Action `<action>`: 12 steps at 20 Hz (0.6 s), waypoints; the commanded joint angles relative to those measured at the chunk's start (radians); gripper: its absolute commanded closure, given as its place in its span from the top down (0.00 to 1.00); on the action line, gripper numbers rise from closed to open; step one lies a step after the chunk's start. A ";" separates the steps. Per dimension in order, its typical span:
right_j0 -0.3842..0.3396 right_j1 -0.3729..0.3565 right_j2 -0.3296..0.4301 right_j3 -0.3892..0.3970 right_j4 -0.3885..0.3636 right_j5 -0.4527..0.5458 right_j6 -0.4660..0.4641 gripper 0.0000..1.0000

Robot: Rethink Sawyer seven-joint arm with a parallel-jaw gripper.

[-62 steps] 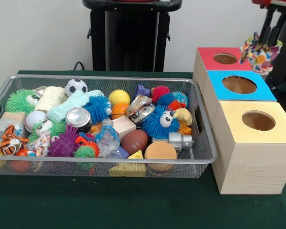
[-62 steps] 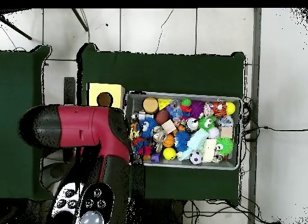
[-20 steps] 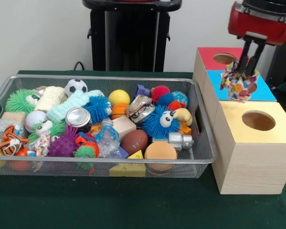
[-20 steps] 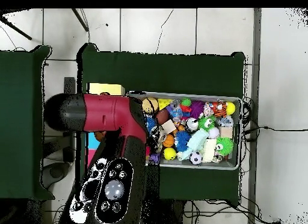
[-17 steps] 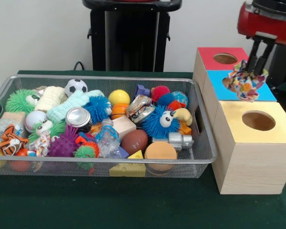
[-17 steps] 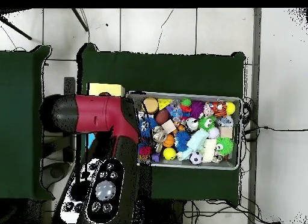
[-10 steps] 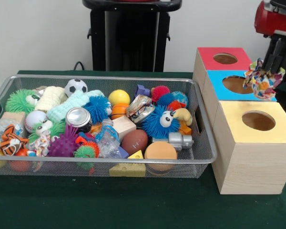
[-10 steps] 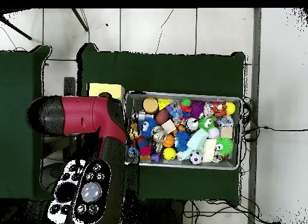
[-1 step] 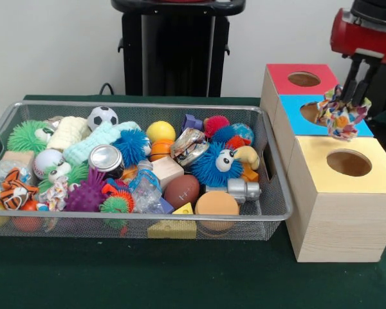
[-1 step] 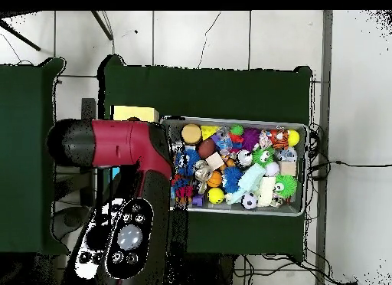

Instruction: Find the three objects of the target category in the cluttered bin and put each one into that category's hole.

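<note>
We see hand point(image 9: 351, 98) gripping one cloth toy point(image 9: 340, 116), upper right | three boxes point(image 9: 338, 193) | one bin point(image 9: 270, 161)

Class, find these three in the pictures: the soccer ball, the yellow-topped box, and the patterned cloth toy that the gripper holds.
soccer ball point(image 9: 103, 117), front view, its middle
yellow-topped box point(image 9: 321, 161), front view, bare top beside the hole
patterned cloth toy point(image 9: 340, 117), front view, its middle

1. The wire bin point(image 9: 270, 193) is packed full; toys touch one another, leaving some bare gaps.
2. The red hole point(image 9: 304, 79) and yellow hole point(image 9: 349, 162) lie uncovered.
3. The end effector point(image 9: 355, 93) and its patterned cloth toy point(image 9: 340, 117) hang over the blue hole point(image 9: 314, 112), partly covering it.
</note>
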 commanded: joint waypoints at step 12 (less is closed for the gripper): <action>-0.039 0.074 0.052 -0.074 0.015 0.093 0.187 0.00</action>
